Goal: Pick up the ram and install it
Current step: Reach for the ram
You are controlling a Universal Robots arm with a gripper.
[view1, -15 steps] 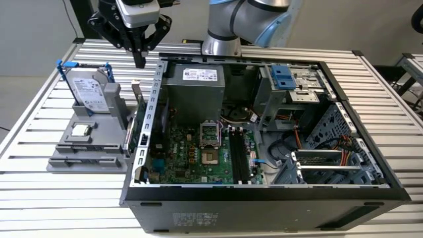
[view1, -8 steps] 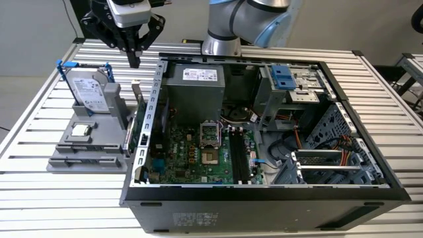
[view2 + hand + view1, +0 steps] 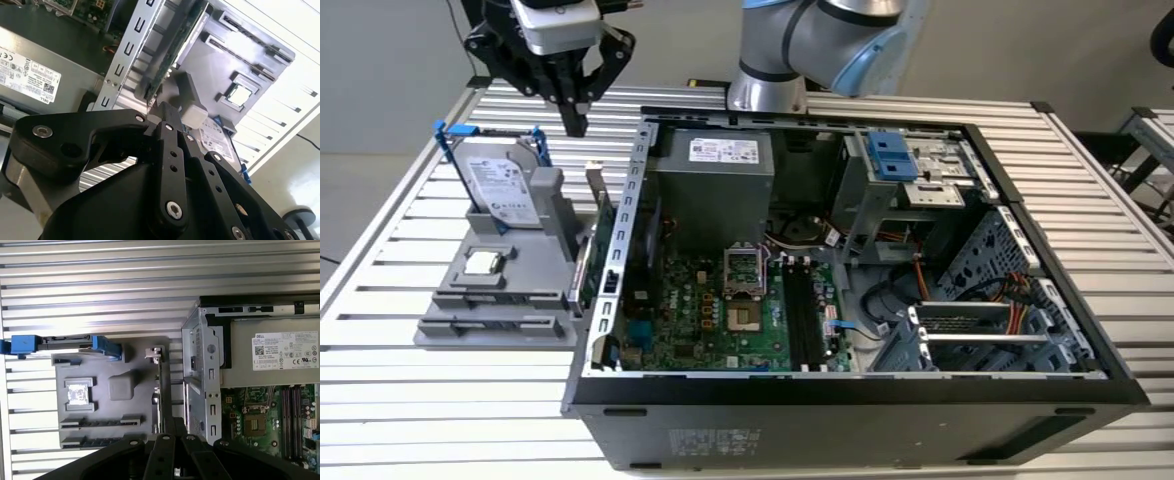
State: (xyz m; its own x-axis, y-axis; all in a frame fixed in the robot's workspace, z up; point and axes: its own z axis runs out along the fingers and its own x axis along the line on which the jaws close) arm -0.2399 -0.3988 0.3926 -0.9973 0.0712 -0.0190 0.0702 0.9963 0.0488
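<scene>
The ram (image 3: 160, 390) stands on its long edge in a slot at the front of the grey holder tray (image 3: 100, 405), beyond the processor chip. It is not yet lifted or installed. It lies away from the pincer (image 3: 576, 122), which hangs over the back of the tray with its fingers together and nothing between them. In the second wrist view an expansion card runs away from the fingertips (image 3: 166, 112) as a slim green bar next to the case's perforated metal wall. Judging from this, the step in hand is the reach for the stick. Done well, that means parting the fingers enough to straddle the thin board, squaring the pads to its flat faces, and centring them along its length so it does not tip. The approach must also stay clear of the expansion card between the stick and the case wall. Also on the tray sit the processor chip (image 3: 483, 262) and the hard drive (image 3: 500, 180) with blue brackets, and the slatted counter (image 3: 400, 400) carries everything. Inside the case, well apart from the pincer, are the black memory slots (image 3: 803, 310). Their end latches are too small to judge. The stick's lower edge is hidden in the tray.
</scene>
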